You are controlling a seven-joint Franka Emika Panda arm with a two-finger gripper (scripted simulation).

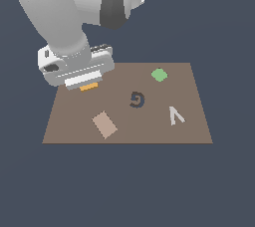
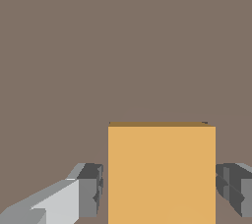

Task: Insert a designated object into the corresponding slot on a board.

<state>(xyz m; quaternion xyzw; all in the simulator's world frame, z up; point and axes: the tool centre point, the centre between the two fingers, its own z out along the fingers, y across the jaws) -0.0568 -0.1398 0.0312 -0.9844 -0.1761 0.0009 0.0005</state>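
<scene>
The orange block [image 2: 161, 174] lies flat on the brown board [image 2: 123, 46], between my gripper's two grey fingers [image 2: 89, 188]. A thin gap shows on the wrist view's left side of the block, so my gripper [image 2: 161, 191] is open around it. In the exterior view my gripper [image 1: 87, 84] hangs low over the board's [image 1: 149, 131] far corner on the exterior view's left. Only a sliver of the orange block [image 1: 89, 87] shows under it. The dark navy square slot is not visible in either view.
On the board are a green rounded piece [image 1: 159, 75], a dark G-shaped mark [image 1: 136, 99], a white V-shaped piece [image 1: 175, 116] and a tan rectangle [image 1: 104, 124]. The arm's bulk [image 1: 60, 17] rises over the board's far corner on the exterior view's left.
</scene>
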